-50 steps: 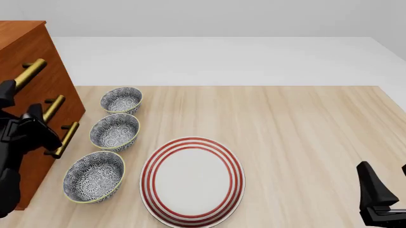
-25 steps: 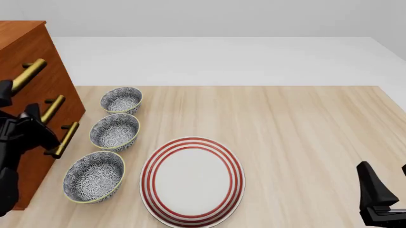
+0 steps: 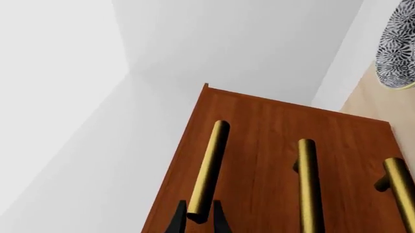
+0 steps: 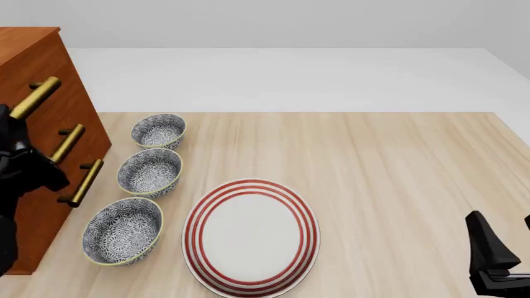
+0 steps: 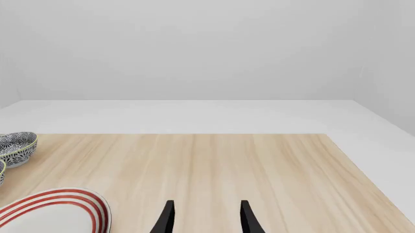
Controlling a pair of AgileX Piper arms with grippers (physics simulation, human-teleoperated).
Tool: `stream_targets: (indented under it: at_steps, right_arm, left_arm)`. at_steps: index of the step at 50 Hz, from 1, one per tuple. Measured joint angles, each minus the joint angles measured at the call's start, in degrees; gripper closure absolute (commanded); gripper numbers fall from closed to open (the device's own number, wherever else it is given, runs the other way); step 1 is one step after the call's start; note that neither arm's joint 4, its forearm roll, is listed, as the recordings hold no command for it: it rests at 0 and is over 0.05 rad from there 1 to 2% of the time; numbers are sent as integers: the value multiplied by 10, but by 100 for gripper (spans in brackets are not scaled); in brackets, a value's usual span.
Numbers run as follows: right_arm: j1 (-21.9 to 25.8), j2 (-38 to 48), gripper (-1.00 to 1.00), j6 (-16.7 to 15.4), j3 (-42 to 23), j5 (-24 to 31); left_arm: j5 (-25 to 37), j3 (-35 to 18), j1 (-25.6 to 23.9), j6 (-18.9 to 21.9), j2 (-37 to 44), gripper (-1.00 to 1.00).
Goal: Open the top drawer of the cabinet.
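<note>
Pale wood table [image 4: 398, 161], white room; left tool [image 3: 196, 221] straddles top handle [image 3: 209, 167], right tool [image 5: 206, 218] parted, empty.

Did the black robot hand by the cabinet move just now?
Yes. The left gripper slid up the cabinet front, away from the lowest handle towards the top drawer's handle.

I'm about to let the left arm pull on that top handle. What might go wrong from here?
1. The left claw straddles only the very end of the top drawer's handle, so it may slip off when pulled.
2. An off-centre pull could skew the top drawer and jam it in the cabinet.
3. Three bowls sit close beside the cabinet and might get knocked.
</note>
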Motion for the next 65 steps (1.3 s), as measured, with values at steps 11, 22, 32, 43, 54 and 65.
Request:
stream_targets:
  at_steps: [11,22,32,43,54,65]
  right_arm:
    - [0,0,-100,0,0,0]
    - [0,0,-100,0,0,0]
    - [0,0,-100,0,0,0]
    - [0,0,-100,0,0,0]
    - [0,0,-100,0,0,0]
    - [0,0,-100,0,0,0]
  left_arm:
    - [0,-2,1,8,-5,100]
    - [0,0,-5,20,-10,100]
    - [0,6,-18,31,-17,100]
    - [0,13,-34,39,-24,100]
    - [0,21,-46,46,-33,100]
    - [0,30,-55,53,-41,100]
